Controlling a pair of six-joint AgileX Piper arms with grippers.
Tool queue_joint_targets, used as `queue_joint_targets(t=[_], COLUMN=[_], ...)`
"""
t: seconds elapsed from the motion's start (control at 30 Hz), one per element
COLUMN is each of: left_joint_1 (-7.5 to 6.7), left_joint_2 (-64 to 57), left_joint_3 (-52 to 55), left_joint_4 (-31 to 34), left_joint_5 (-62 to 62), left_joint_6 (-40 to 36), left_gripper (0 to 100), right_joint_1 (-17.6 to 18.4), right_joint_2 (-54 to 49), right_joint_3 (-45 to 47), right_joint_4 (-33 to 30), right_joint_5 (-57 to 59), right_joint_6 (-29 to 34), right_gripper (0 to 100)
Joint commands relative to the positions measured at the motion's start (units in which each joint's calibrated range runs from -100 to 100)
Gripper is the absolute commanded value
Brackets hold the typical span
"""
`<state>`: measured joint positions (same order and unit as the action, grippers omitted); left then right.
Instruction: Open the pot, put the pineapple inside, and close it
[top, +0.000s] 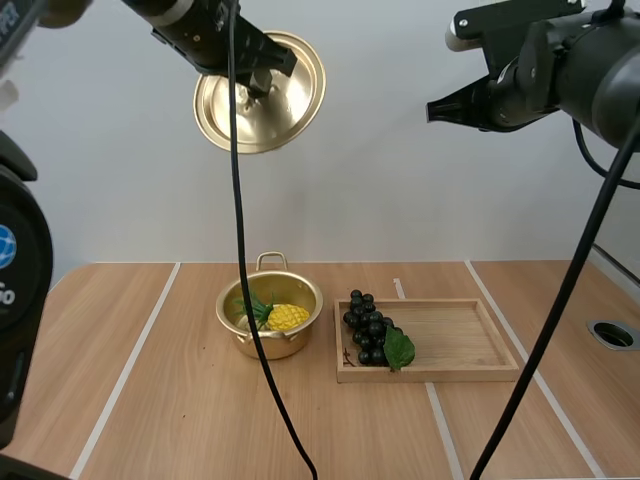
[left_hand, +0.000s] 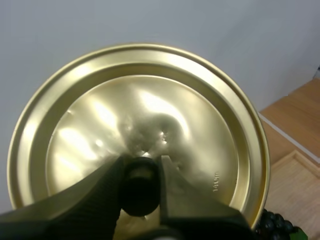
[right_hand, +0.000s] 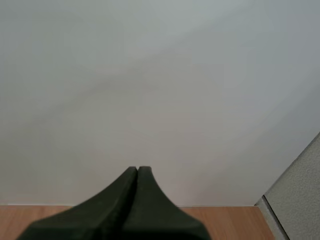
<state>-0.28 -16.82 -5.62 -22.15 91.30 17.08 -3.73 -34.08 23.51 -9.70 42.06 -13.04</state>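
Note:
The gold pot (top: 225, 312) stands open on the table, left of the tray, with the yellow pineapple (top: 286, 317) and its green leaves inside. High above it my left gripper (top: 258, 84) holds the gold lid (top: 262, 95) by its black knob (left_hand: 140, 185), the lid tilted on edge with its top face toward the camera. In the left wrist view the fingers pinch the knob from both sides against the lid (left_hand: 145, 125). My right gripper (top: 436, 110) hangs high at the right, shut on nothing, its fingers together as one wedge (right_hand: 137, 172).
A wooden tray (top: 470, 345) lies right of the pot with a bunch of dark grapes (top: 368, 328) and a green leaf at its left end. A round hole (top: 611, 334) sits in the table at the far right.

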Motion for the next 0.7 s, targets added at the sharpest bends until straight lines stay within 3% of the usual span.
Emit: queue_joint_targets(t=[0.0, 0.33, 0.67], left_joint_1=[-0.06, -0.06, -0.06], left_joint_2=[-0.1, 1.0, 5.6], left_joint_3=[4.6, 20.5, 25.7], left_joint_4=[-1.3, -1.3, -1.4], left_joint_5=[-2.7, -8.8, -10.6], left_joint_6=[0.2, 2.1, 2.8], left_gripper=[0, 0, 0], right_joint_1=[-0.2, -0.2, -0.2], right_joint_2=[0.4, 0.4, 0.7], right_joint_3=[2.2, 11.7, 14.7], right_joint_4=[1.3, 1.0, 1.1], right_joint_5=[-0.1, -9.8, -13.0], right_joint_6=[-0.5, -0.5, -0.5], right_gripper=[0, 0, 0])
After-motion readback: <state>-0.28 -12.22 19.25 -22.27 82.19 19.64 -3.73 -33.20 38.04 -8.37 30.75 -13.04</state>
